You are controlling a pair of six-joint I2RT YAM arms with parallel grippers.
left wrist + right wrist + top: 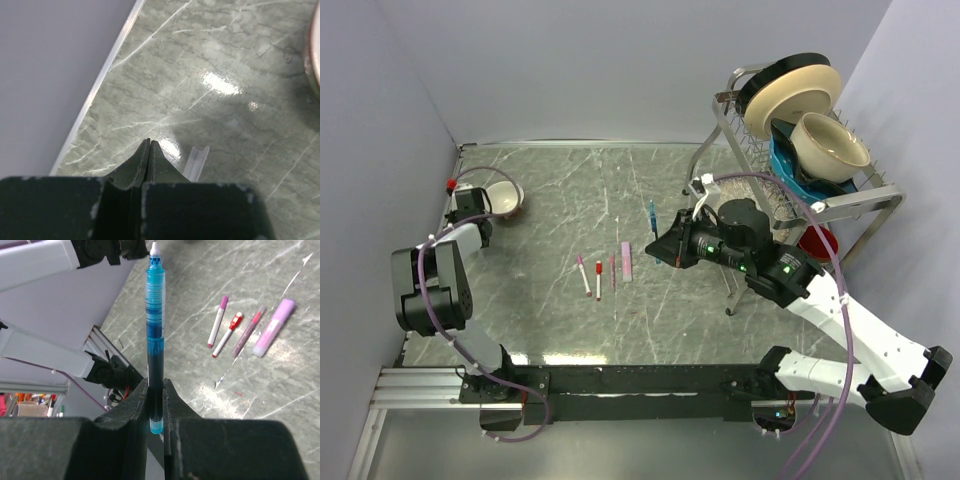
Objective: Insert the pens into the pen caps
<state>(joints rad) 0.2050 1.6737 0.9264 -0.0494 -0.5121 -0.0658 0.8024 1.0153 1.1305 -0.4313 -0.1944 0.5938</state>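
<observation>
My right gripper (156,386) is shut on the lower end of a translucent blue pen (155,325), whose white tip points away from the wrist. In the top view this gripper (663,243) holds the blue pen (651,214) above the table's middle. On the table lie a white pen with a pink end (217,321), a white pen with red ends (227,334), a thin pink pen (247,331) and a thick pale pink pen (274,327). My left gripper (150,143) is shut and empty over the far left of the table (468,203). One loose pen cap shows.
A small bowl (504,197) stands beside the left gripper; its rim (314,55) shows in the left wrist view. A clear pen cap (196,162) lies by the left fingers. A dish rack (790,150) with plates and a bowl stands at the back right. The left wall (45,75) is close.
</observation>
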